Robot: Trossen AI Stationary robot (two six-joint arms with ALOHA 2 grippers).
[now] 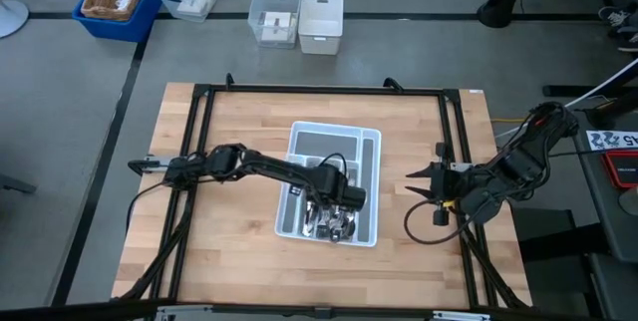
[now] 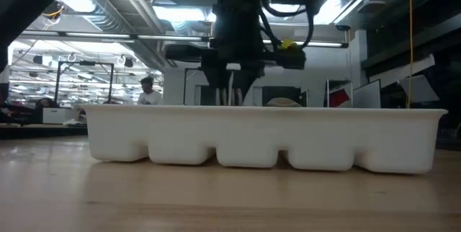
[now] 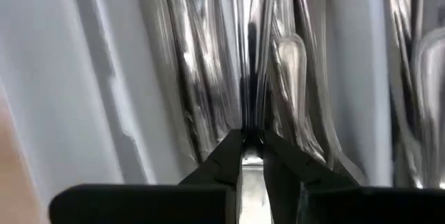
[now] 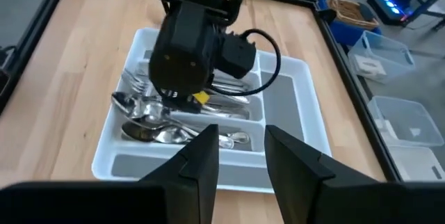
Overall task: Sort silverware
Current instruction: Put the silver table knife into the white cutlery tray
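Reaching down into the tray point(image 1: 369, 147), the left pincer point(image 3: 252, 140) nips one piece of silverware point(image 3: 254, 78) among the heap there. The right pincer point(image 4: 240, 147) waits open near the surface's point(image 1: 239, 261) right edge.

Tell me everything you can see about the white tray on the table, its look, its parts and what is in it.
The white tray looks like smooth plastic, rectangular with rounded corners, and lies flat near the middle of the wooden table. Dividers split it into long parallel slots plus one crosswise slot at an end; the floors look grey. Shiny silverware is piled in some slots, while the slot along one side looks empty. The left gripper reaches down into it, its jaws nearly closed around a thin metal piece.
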